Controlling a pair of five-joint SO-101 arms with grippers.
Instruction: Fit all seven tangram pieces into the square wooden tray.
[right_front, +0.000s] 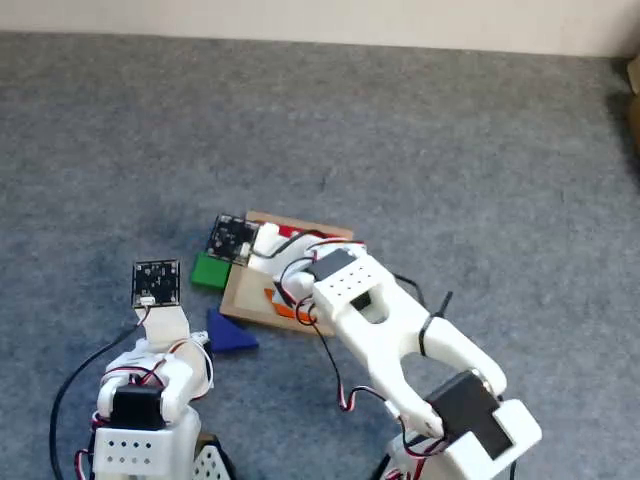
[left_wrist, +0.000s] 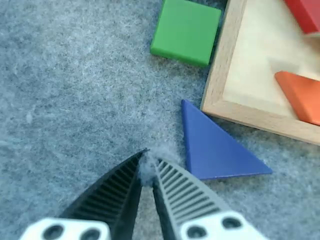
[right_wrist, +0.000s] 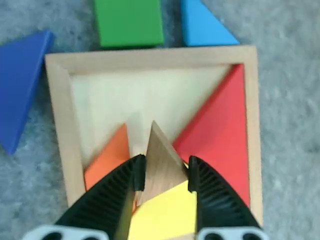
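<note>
Our right hand (right_wrist: 166, 168) grips the pale wooden triangle (right_wrist: 159, 162) over the square wooden tray (right_wrist: 150, 54), between the orange piece (right_wrist: 107, 157) and the red triangle (right_wrist: 220, 140), so we judge seating it flat comes next, while our left hand (left_wrist: 149, 161) sits closed, empty, beside the dark blue triangle (left_wrist: 212, 150) outside.

Grey carpet (right_front: 480, 170) covered whole work surface; short fuzzy pile, slightly mottled with lighter and darker patches. In both wrist views same carpet appeared close, fibres matted and felt-like, with few whitish flecks. Pale strip (right_front: 300, 18), cream-white, ran along far edge of carpet across top of high view; wall or skirting board, could not tell which. Brown object (right_front: 634, 95) sat at right edge of high view near far corner, mostly cut off by frame; kind not recognisable.
</note>
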